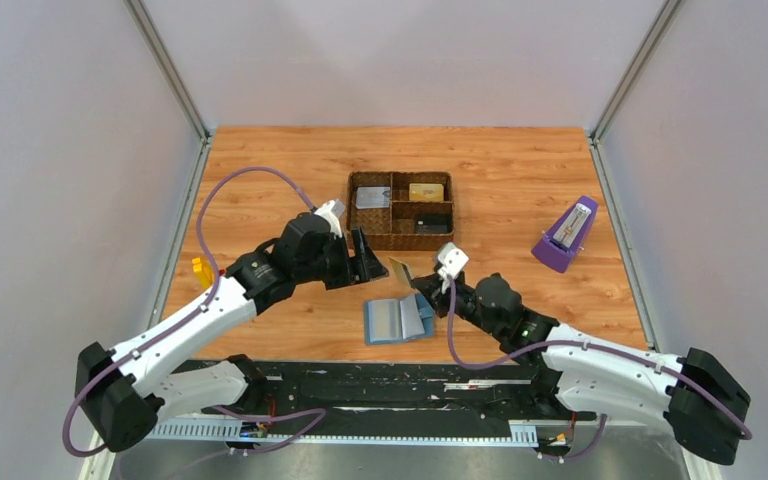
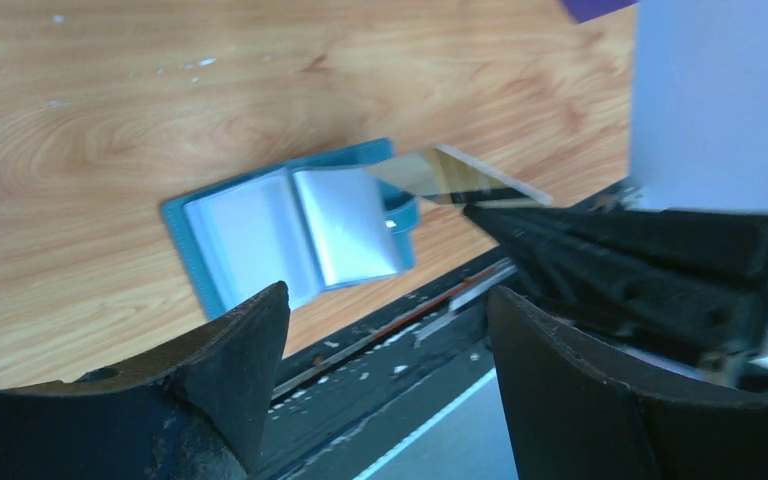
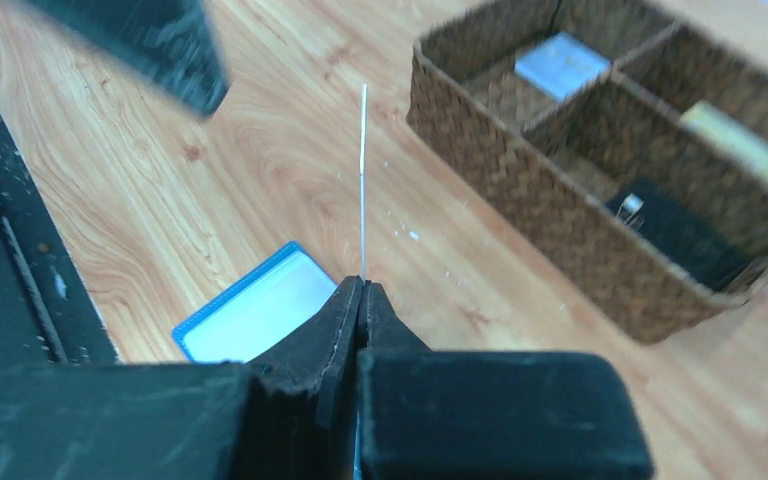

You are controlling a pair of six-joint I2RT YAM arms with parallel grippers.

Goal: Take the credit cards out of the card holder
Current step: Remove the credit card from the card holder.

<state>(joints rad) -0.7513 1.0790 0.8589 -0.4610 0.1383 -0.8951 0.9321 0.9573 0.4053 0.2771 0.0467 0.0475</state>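
**Surface** (image 1: 520, 170): orange-brown wood-grain top with light scuffs. 4 items lie directly on it.

1. Card holder (image 1: 396, 320): blue, spread open with the pale inner pockets facing up. Near edge, centre.
2. Tray (image 1: 385, 241): brown woven, divided into compartments. Centre, beyond the card holder and apart from it.
3. Metronome (image 1: 566, 236): purple, standing upright. Right side, well apart from the tray.
4. Yellow piece (image 1: 201, 270): small, at the left edge, partly hidden by an arm. Kind cannot be told.

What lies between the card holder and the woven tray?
Top view: the gold card, pinched in the right gripper, and the open left gripper, both above the table.
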